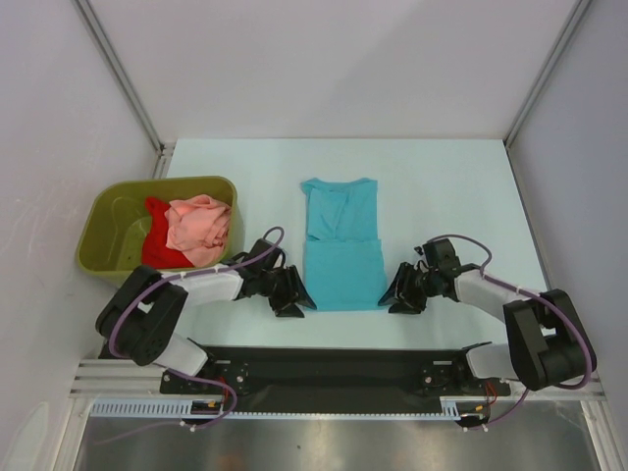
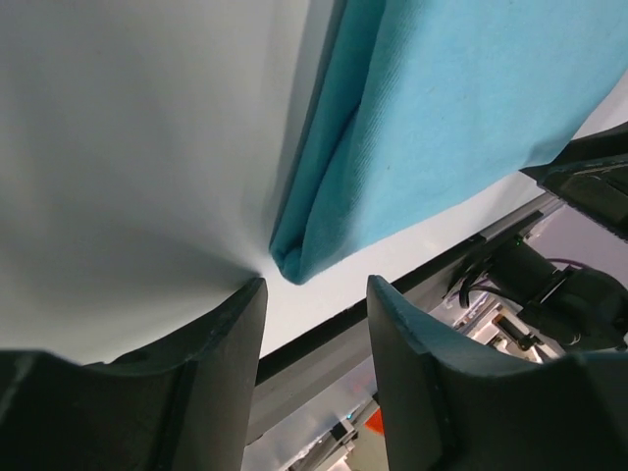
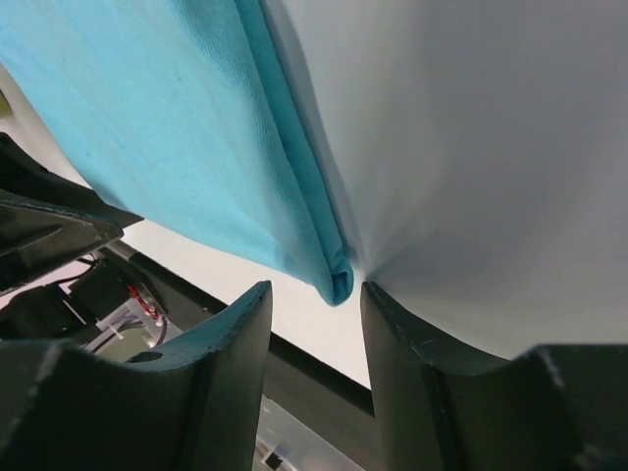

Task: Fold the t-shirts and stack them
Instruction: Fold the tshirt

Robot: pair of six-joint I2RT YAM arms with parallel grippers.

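Both left claw (image 2: 316,294) and right claw (image 3: 316,292) gape beside turquoise shirt (image 1: 340,260); tub (image 1: 104,224) only overhead

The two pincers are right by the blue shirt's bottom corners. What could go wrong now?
The turquoise shirt is folded in layers, and its near corners sit just at the open tips of the left pincer and right pincer. A pincer might pinch only the top layer, so the fold could fall open. If one pincer misses its corner, the shirt would probably lift crooked and wrinkle.
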